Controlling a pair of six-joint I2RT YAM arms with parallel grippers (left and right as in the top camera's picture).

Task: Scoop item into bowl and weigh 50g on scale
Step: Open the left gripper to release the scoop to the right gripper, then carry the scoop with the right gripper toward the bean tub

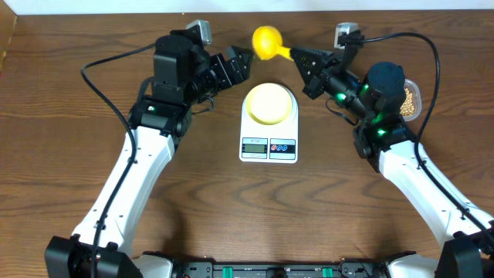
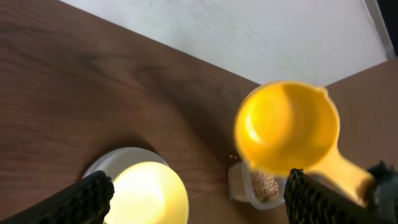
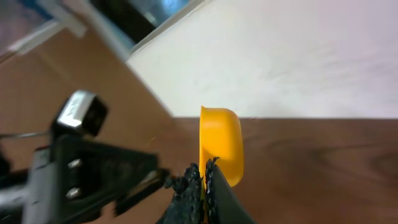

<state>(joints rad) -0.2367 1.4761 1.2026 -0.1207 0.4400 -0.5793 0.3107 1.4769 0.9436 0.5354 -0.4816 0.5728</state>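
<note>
The white scale (image 1: 268,143) lies mid-table with the pale yellow bowl (image 1: 269,103) on its platform. A bright yellow scoop (image 1: 267,41) hangs beyond the scale, and my right gripper (image 1: 297,55) is shut on its handle. In the right wrist view the fingers (image 3: 204,171) pinch the scoop (image 3: 221,146) edge-on. My left gripper (image 1: 245,58) stands open just left of the scoop, holding nothing. The left wrist view has the bowl (image 2: 152,196) below, the scoop (image 2: 286,127) with no beans showing inside, and tan beans (image 2: 264,183) in a clear container.
The clear container of beans (image 1: 413,99) sits at the right edge, half hidden behind my right arm. A white wall (image 2: 249,31) borders the table's far side. Cables trail along the outer sides of both arms to their bases.
</note>
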